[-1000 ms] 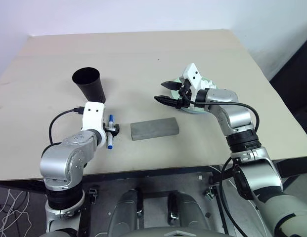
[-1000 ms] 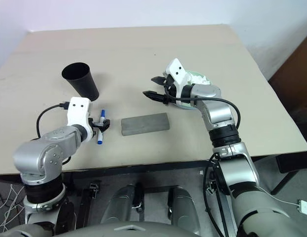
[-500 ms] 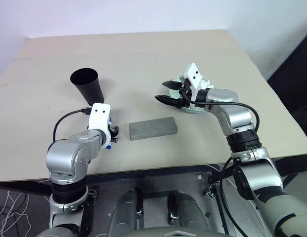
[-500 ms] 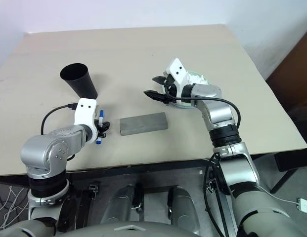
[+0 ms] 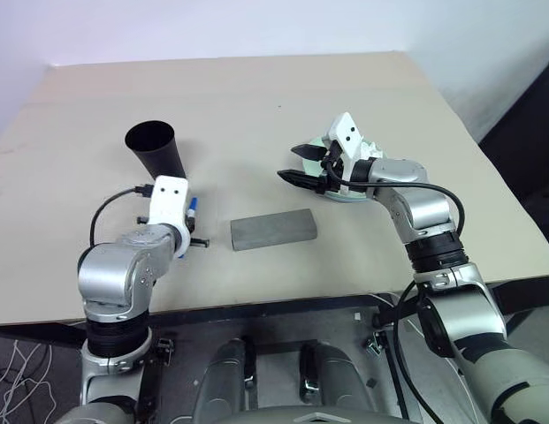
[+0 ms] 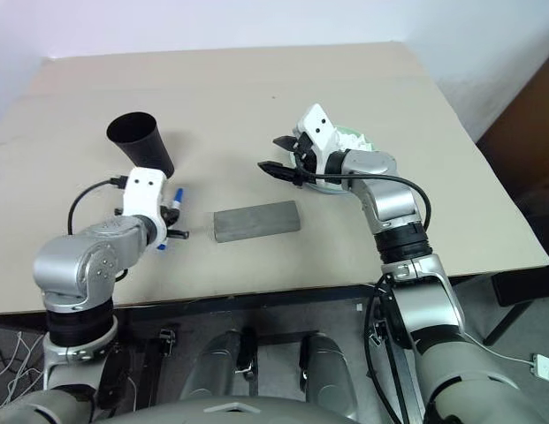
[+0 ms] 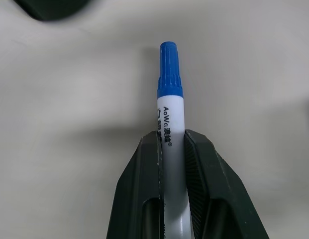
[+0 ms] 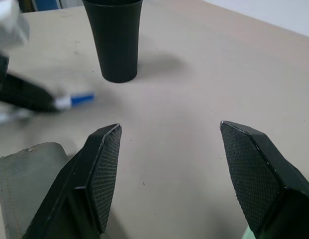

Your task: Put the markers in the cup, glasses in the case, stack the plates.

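My left gripper (image 7: pixel 170 142) is shut on the white marker with a blue cap (image 7: pixel 170 79), which hangs just above the table and casts a shadow. In the head views that gripper (image 5: pixel 194 237) sits a short way in front of the upright black cup (image 5: pixel 155 148). The closed grey case (image 5: pixel 272 230) lies to its right. My right gripper (image 5: pixel 288 162) hovers open and empty above the table beyond the case. A pale plate (image 6: pixel 331 188) shows partly under the right wrist. The glasses are out of view.
The beige table's front edge (image 5: pixel 274 305) runs close to the left arm. Bare tabletop stretches behind the cup and between the two arms. In the right wrist view the cup (image 8: pixel 116 40) stands ahead of the open fingers, the case (image 8: pixel 25 164) beside them.
The left fingers have closed on the marker, and the hand has shifted a little toward the cup with it. The right arm has stayed still.
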Robot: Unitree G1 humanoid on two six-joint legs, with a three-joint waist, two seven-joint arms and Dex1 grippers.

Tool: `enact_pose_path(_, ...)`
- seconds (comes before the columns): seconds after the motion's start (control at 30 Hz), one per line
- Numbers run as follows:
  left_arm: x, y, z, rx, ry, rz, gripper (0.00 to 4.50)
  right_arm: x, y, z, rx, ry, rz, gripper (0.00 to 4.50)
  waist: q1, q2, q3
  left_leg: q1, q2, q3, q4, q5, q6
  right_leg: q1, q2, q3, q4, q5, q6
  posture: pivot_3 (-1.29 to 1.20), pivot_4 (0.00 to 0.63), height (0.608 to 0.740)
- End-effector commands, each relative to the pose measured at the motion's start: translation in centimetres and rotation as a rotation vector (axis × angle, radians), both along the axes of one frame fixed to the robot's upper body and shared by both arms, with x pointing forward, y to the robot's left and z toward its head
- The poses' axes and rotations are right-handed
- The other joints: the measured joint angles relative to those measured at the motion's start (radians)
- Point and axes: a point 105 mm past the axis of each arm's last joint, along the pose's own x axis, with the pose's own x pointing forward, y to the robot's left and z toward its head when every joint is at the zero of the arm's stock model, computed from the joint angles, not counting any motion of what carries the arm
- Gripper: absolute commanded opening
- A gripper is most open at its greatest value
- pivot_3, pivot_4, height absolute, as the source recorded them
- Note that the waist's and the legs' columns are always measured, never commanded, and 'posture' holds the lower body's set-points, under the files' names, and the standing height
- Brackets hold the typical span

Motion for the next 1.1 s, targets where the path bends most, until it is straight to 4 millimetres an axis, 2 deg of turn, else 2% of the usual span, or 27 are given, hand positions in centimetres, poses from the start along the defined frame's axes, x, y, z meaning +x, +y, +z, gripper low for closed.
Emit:
enact_pose_path(0.03,0.6,-1.3,2.6,-0.112,-0.133,-0.111,0.28,-0.6,0.3,2.1,0.038,-0.058,0.045,3.34,0.004,0.0,0.0,0.0,0.0,0.0,0.0,0.0,0.0,0.0,0.0,0.0,-0.001,0.0,0.0,0.0,0.15,0.715)
enact_pose_path(0.1,0.9,-2.4,3.3,-0.221,-0.173,-0.205,0.28,-0.9,0.4,2.2,0.048,-0.055,0.065,3.34,0.004,0.0,0.0,-0.002,0.0,0.0,-0.001,0.0,0.0,0.001,0.0,0.0,-0.005,0.0,0.0,0.0,0.15,0.715)
enact_pose_path(0.13,1.1,-2.4,3.8,-0.204,-0.21,-0.234,0.28,-1.0,0.5,2.3,0.054,-0.054,0.073,3.34,0.004,0.0,0.0,-0.002,-0.001,0.0,-0.002,0.0,0.0,0.002,0.0,0.0,-0.008,0.001,0.002,0.0,0.15,0.715)
enact_pose_path(0.2,1.4,-2.2,6.1,-0.229,-0.359,-0.268,0.28,-1.4,0.6,2.3,0.061,-0.05,0.099,3.34,0.002,0.0,0.0,-0.002,-0.001,0.001,-0.003,0.0,0.0,0.003,0.0,0.0,-0.01,0.002,0.004,0.0,0.15,0.715)
enact_pose_path(0.33,0.5,-2.4,10.6,-0.249,-0.666,-0.376,0.28,-2.4,1.1,2.3,0.082,-0.032,0.161,3.34,0.002,0.0,0.0,-0.001,-0.001,0.002,-0.005,0.0,0.0,0.003,0.0,0.0,-0.012,0.002,0.004,0.0,0.15,0.715)
enact_pose_path(0.37,0.4,-2.2,11.2,-0.272,-0.704,-0.385,0.28,-2.8,1.2,2.4,0.091,-0.027,0.184,3.34,0.003,0.0,0.0,-0.001,-0.001,0.002,-0.005,0.0,0.0,0.003,0.001,0.0,-0.012,0.002,0.004,0.0,0.15,0.715)
enact_pose_path(0.43,0.3,-1.8,11.6,-0.33,-0.732,-0.409,0.28,-3.4,1.4,2.6,0.107,-0.021,0.218,3.34,0.002,0.0,0.0,-0.001,-0.001,0.002,-0.005,0.0,0.001,0.003,0.001,0.0,-0.012,0.002,0.004,0.0,0.15,0.715)
enact_pose_path(0.57,0.1,-1.5,12.0,-0.251,-0.807,-0.463,0.28,-4.0,1.8,2.5,0.112,-0.02,0.242,3.34,0.002,0.0,0.0,-0.001,-0.001,0.002,-0.004,0.0,0.001,0.004,0.001,-0.001,-0.012,0.003,0.005,0.0,0.15,0.715)
enact_pose_path(0.7,0.0,-1.0,14.0,-0.268,-0.918,-0.48,0.28,-4.7,2.1,2.5,0.119,-0.021,0.268,3.34,0.006,0.0,0.0,-0.001,-0.001,0.002,-0.004,0.0,0.001,0.004,0.001,-0.001,-0.012,0.003,0.005,0.0,0.15,0.715)
enact_pose_path(0.93,1.4,2.7,16.5,-0.131,-1.037,-0.364,0.28,-5.7,2.8,3.2,0.161,-0.024,0.32,3.34,0.003,0.0,0.0,-0.001,0.0,0.002,-0.003,0.0,0.002,0.004,0.001,-0.001,-0.012,0.003,0.006,0.0,0.15,0.715)
enact_pose_path(1.1,2.2,4.4,17.2,-0.077,-1.067,-0.32,0.28,-5.6,3.0,2.8,0.153,-0.016,0.316,3.34,0.004,0.0,0.0,-0.001,0.0,0.002,-0.003,0.0,0.002,0.004,0.002,-0.001,-0.012,0.003,0.006,0.0,0.15,0.715)
